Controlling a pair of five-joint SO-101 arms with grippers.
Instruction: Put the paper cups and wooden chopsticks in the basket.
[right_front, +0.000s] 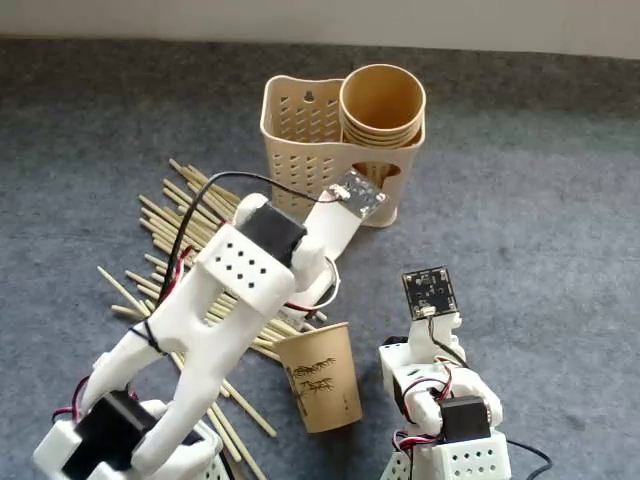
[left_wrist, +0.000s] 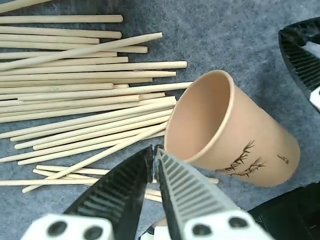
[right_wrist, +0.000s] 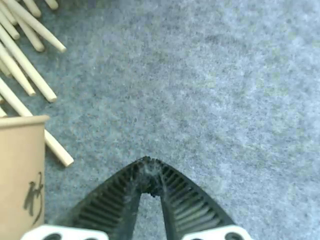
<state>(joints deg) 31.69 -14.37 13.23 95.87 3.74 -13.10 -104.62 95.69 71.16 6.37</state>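
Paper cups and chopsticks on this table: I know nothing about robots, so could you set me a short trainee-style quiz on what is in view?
1. True or false: the loose paper cup lies on its side.
2. Multiple choice: where are the stacked paper cups? A in the basket; B on a plate; C in a drawer.
3. Short answer: is the left hand open or shut?

Key: 1 true. 2 A. 3 shut, with the two fingers meeting at their tips.
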